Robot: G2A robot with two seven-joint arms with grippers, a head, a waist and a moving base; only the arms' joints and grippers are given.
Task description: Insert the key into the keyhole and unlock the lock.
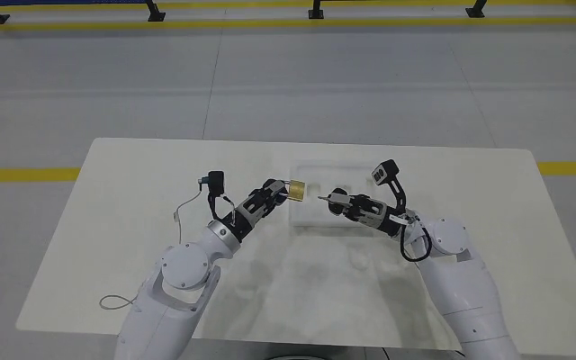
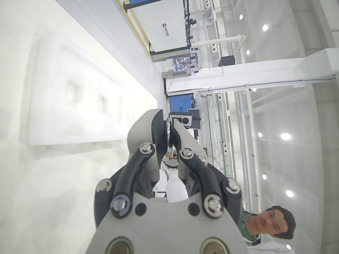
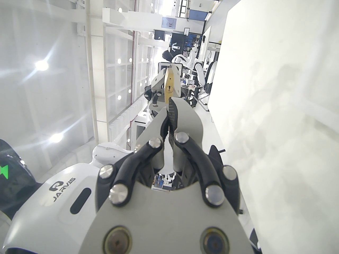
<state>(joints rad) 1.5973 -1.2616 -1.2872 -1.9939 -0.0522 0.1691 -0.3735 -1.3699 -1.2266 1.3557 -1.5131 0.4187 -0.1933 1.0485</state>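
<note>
A brass padlock (image 1: 296,190) hangs above the table's middle, with my left gripper (image 1: 281,193) shut on its shackle end. In the left wrist view the left gripper (image 2: 168,133) pinches the metal shackle (image 2: 168,136), and a bit of brass (image 2: 169,155) shows below the pads. My right gripper (image 1: 337,199) faces the lock from the other side, shut on a small key (image 1: 322,196) whose tip points at the lock, a short gap away. From the right wrist, the lock (image 3: 169,83) and its keyhole (image 3: 169,89) sit just beyond the shut right gripper (image 3: 169,108); the key is mostly hidden between the pads.
A white foam tray (image 1: 346,176) with shallow recesses lies on the white table (image 1: 135,180) under both grippers, also seen as the tray (image 2: 53,93) from the left wrist. A thin cable (image 1: 184,207) trails on the table's left side.
</note>
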